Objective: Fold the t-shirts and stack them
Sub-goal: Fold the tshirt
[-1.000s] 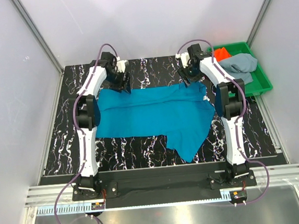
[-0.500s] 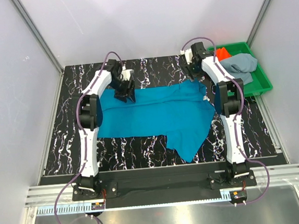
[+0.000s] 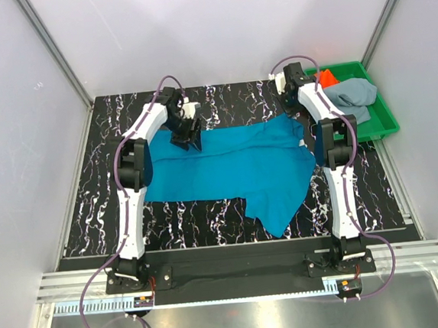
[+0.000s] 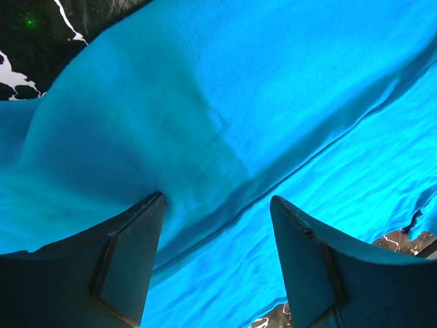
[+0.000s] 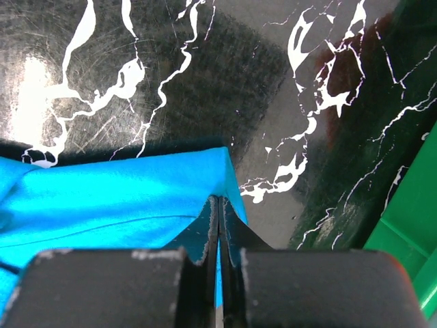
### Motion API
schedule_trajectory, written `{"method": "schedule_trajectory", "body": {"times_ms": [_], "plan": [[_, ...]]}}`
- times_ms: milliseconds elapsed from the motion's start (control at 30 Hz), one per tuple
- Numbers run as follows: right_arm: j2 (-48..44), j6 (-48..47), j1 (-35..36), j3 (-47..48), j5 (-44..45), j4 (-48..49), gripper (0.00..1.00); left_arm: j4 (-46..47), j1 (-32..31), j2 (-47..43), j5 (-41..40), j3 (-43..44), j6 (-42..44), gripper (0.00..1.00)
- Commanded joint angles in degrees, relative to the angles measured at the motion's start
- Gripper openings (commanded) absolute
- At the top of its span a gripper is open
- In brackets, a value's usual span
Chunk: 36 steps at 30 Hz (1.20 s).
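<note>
A teal-blue t-shirt [image 3: 227, 163] lies spread across the black marbled table, with one flap reaching toward the near edge. My right gripper [image 3: 291, 111] is at its far right corner. In the right wrist view the gripper [image 5: 218, 199] is shut, with the shirt's corner [image 5: 123, 205] pinched between its fingers. My left gripper [image 3: 189, 142] hovers over the far left part of the shirt. Its jaws [image 4: 217, 198] stand open above a fold of the cloth [image 4: 225, 102], and one fingertip touches it. An orange-red t-shirt [image 3: 325, 76] and a grey-blue t-shirt [image 3: 351, 91] lie crumpled in the tray.
A green plastic tray [image 3: 386, 119] stands at the far right of the table, and its wall [image 5: 410, 239] shows close beside my right gripper. White walls close in the back and both sides. Bare marbled table [image 3: 106, 189] lies left of the shirt.
My right gripper has closed on the shirt's far right corner. My left gripper has moved right and inward, from beyond the far edge to over the cloth, still open.
</note>
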Motion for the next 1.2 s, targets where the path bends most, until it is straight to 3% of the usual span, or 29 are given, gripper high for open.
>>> {"method": "schedule_trajectory", "body": {"times_ms": [0,467,567,600,633,667,700,833,933,1167], "plan": [[-6.4,0.4,0.4,0.5,-0.6,0.9,0.00,0.3,-0.3,0.0,0.7,0.0,0.4,0.69],[-23.4,2.9,1.3,-10.5,-4.7,-2.9,0.00,0.9,-0.3,1.4,1.4,3.2,-0.8,0.68],[-26.7,4.6,1.6,-15.8,-8.7,-5.1,0.21,0.8,-0.3,1.2,1.4,3.4,-0.9,0.68],[-27.4,4.5,1.9,-18.5,-10.5,-6.1,0.33,0.8,-0.3,1.1,1.7,3.4,-1.0,0.68],[-28.1,4.4,2.3,-20.0,-12.0,-6.8,0.55,0.9,-0.3,1.0,1.9,3.5,-1.1,0.68],[-29.0,3.9,2.5,-21.1,-14.5,-8.1,0.64,1.0,-0.3,0.7,2.0,3.8,-1.4,0.68],[-29.1,3.8,3.0,-22.3,-15.8,-8.6,0.68,1.3,-0.3,0.8,2.1,4.0,-1.7,0.68],[-26.3,4.4,3.3,-19.9,-20.5,-9.9,0.69,1.8,-0.6,1.3,1.7,4.7,-1.8,0.69],[-19.1,4.6,3.6,-11.1,-20.3,-10.2,0.69,1.4,-0.9,1.4,1.4,3.3,-1.6,0.69],[-10.4,5.1,5.3,-3.7,-19.7,-9.2,0.66,1.3,-1.5,0.9,1.5,2.0,-1.6,0.69]]}}
